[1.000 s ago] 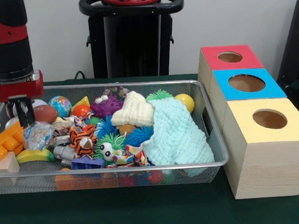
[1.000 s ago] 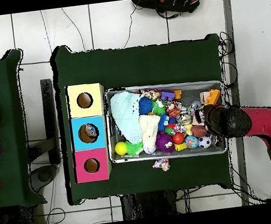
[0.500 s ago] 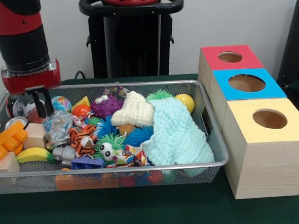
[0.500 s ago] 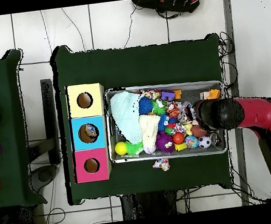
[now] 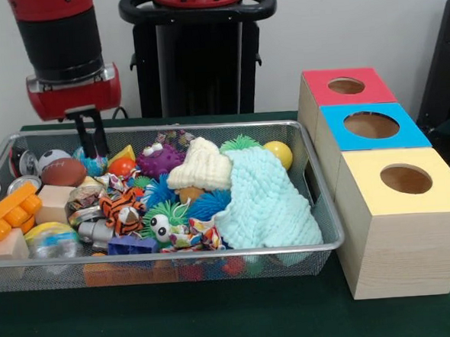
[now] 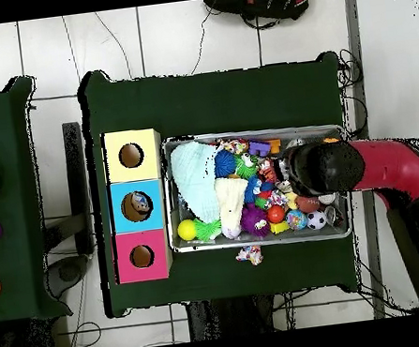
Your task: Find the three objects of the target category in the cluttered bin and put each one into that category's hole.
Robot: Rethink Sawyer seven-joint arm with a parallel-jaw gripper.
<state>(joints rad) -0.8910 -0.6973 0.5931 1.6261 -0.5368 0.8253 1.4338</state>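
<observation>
My gripper (image 5: 91, 140) hangs over the middle of the wire bin's left part, high above the toys in front of a globe ball (image 5: 95, 163) and a brown football (image 5: 63, 172). Its fingers stand slightly apart with nothing between them. A clear plastic bag (image 5: 50, 242) with something round inside lies in the bin's front left corner. The red box (image 5: 346, 87), blue box (image 5: 371, 126) and yellow box (image 5: 405, 180), each with a round hole, stand in a row right of the bin. In the overhead view the arm (image 6: 324, 167) covers the gripper.
The bin holds several toys: an orange block (image 5: 10, 216), a tiger-striped toy (image 5: 120, 208), a purple spiky ball (image 5: 159, 159), a cream knit (image 5: 202, 166), a pale green cloth (image 5: 265, 196) and a yellow ball (image 5: 279, 154). One small item (image 6: 250, 254) lies outside the bin.
The gripper rose and moved right over the bin's middle. The clear bag it held half a second ago now lies in the front left corner.
</observation>
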